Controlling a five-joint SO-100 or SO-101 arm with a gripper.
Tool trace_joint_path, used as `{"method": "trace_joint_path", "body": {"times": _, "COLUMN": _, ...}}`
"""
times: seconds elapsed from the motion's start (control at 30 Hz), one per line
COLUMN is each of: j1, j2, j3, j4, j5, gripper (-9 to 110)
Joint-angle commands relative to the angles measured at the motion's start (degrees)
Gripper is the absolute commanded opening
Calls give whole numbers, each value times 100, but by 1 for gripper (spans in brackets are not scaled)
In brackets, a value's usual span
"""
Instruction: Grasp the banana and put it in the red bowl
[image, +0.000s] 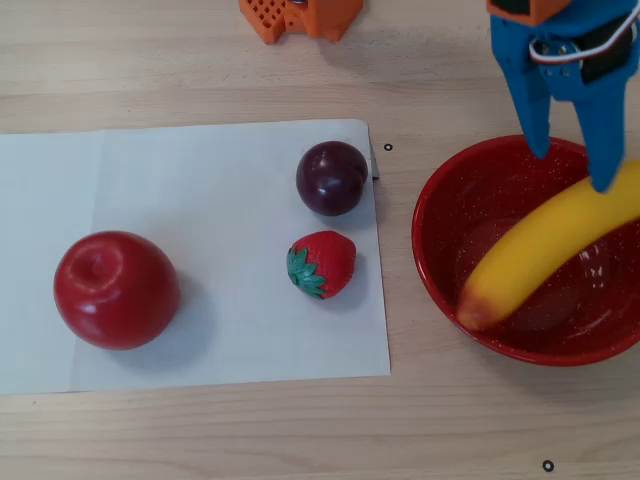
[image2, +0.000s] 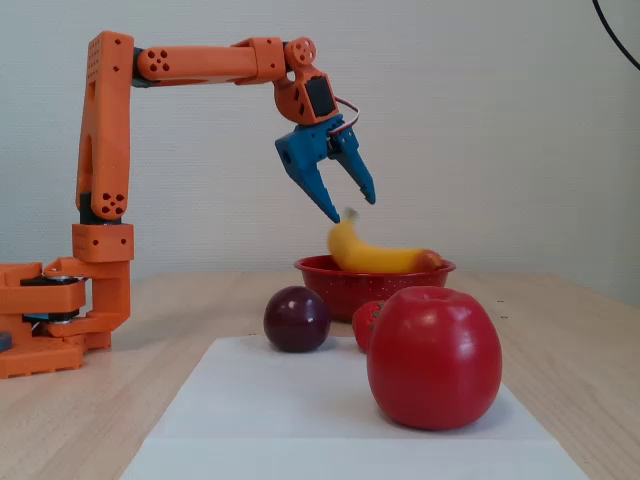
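In the red bowl (image: 440, 215) at the right of the overhead view lies the banana (image: 545, 245), slanting from its reddish-orange tip low on the left, against the bowl's inner wall, up toward the right edge of the picture, where its far end passes under a blue finger. From the side, in the fixed view, the banana (image2: 372, 256) rests across the bowl (image2: 335, 280) with its stem end lifted above the rim on the left and its reddish tip by the rim on the right.

The gripper (image2: 352, 207) hangs just above the stem end, its two blue fingers spread apart and closed on nothing; the longer finger points down to a spot just beside the stem, though whether it touches is hard to tell. Overhead, the gripper (image: 573, 168) sits over the bowl's upper right part, jaws parted.

Left of the bowl a white sheet (image: 200, 200) carries a red apple (image: 116, 290), a dark plum (image: 331, 177) and a strawberry (image: 322, 265), all well apart from the bowl. The orange arm (image2: 190, 62) reaches over from its base at the left of the fixed view.
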Motion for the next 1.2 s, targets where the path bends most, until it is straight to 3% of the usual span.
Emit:
{"method": "trace_joint_path", "body": {"times": 0.0, "j1": -316, "j2": 606, "j3": -782, "j4": 272, "j5": -149, "gripper": 15}}
{"method": "trace_joint_path", "body": {"times": 0.13, "j1": -448, "j2": 809, "j3": -1055, "j4": 668, "j5": -176, "gripper": 0}}
{"method": "trace_joint_path", "body": {"times": 0.5, "j1": -1195, "j2": 1995, "j3": -1072, "j4": 1652, "j5": -211, "gripper": 0}}
{"method": "trace_joint_path", "body": {"times": 0.97, "j1": -2294, "j2": 5414, "j3": 2347, "j4": 1125, "j5": 202, "gripper": 0}}
{"method": "trace_joint_path", "body": {"times": 1.17, "j1": -2856, "j2": 6486, "j3": 3885, "j4": 316, "j5": 193, "gripper": 0}}
